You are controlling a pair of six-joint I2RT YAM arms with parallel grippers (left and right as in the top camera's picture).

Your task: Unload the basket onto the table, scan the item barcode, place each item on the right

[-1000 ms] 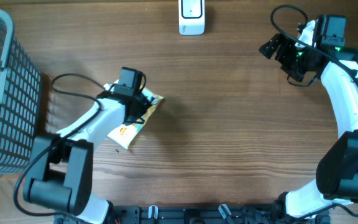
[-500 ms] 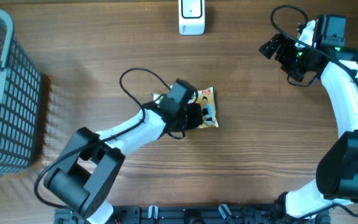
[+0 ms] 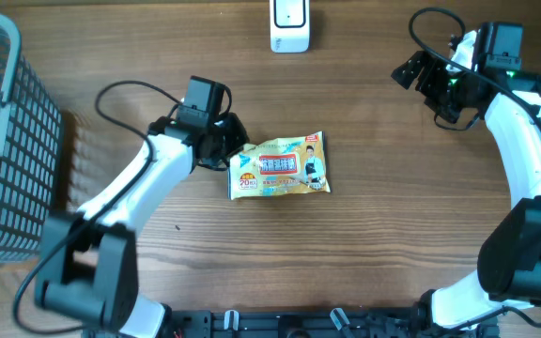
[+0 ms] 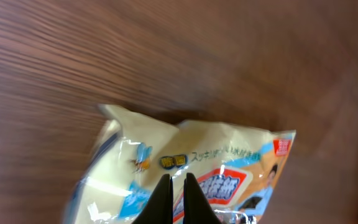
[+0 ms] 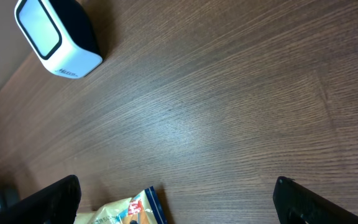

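The snack packet [image 3: 280,167] is lying flat near the middle of the table [image 3: 393,235], picture side up. The left gripper [image 3: 227,154] is hanging just beside its left end, with its fingers pressed together and nothing between them. The right gripper [image 3: 411,73] is hovering by the far right corner, fingers spread wide, holding nothing. The scanner [image 3: 289,25] is sitting at the far edge, well apart from the packet. I think shut fingers are only good for pushing, so the slippery packet may slide away. No barcode is showing. It may be hiding underneath, and then the scanner may read nothing.
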